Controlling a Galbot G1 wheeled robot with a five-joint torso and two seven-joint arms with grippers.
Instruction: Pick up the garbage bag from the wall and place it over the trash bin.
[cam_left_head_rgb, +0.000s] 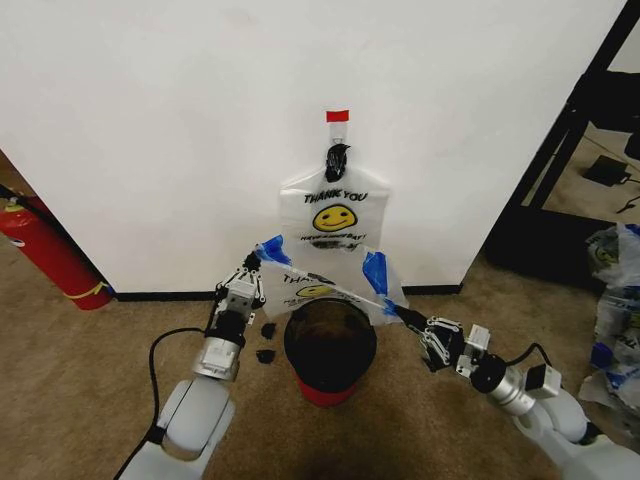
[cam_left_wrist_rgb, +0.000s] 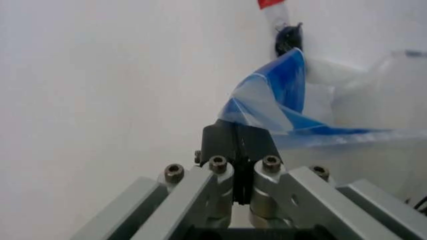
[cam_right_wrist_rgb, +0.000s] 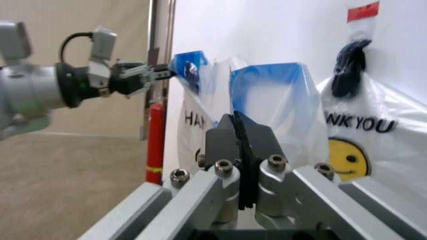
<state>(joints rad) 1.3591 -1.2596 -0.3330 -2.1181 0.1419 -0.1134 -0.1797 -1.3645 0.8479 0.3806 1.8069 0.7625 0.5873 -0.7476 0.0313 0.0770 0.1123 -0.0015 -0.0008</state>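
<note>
A bag (cam_left_head_rgb: 322, 285) is stretched between both grippers, just above the bin (cam_left_head_rgb: 330, 345), in front of the wall (cam_left_head_rgb: 180, 120). The left gripper (cam_left_head_rgb: 255, 260) has its jaws closed on the bag's blue handle at the left corner; in the left wrist view the jaws (cam_left_wrist_rgb: 240, 145) pinch that blue plastic (cam_left_wrist_rgb: 280, 95) tight. The right gripper (cam_left_head_rgb: 412, 318) holds the other blue handle with its jaws closed on it, low and to the right of the bin; in the right wrist view the blue handle (cam_right_wrist_rgb: 267, 95) rises from between its closed jaws (cam_right_wrist_rgb: 241, 145), and the left gripper (cam_right_wrist_rgb: 163, 75) shows farther off, gripping the opposite corner.

The held bag's open mouth is pulled taut between the two grips, its lower edge touching or nearly touching the bin's back rim; I cannot tell which. The bin stands on the carpet (cam_left_head_rgb: 100, 370) close to the wall, black with a red base.

A second bag (cam_left_head_rgb: 335, 210) hangs on the wall above, from a hook (cam_left_head_rgb: 338, 155) under a red tape strip (cam_left_head_rgb: 338, 116), showing the smiley face and "THANK YOU". A fire extinguisher (cam_left_head_rgb: 45, 250) leans at the wall on the left. Two small dark pieces (cam_left_head_rgb: 267, 342) lie on the carpet just left of the bin.
</note>
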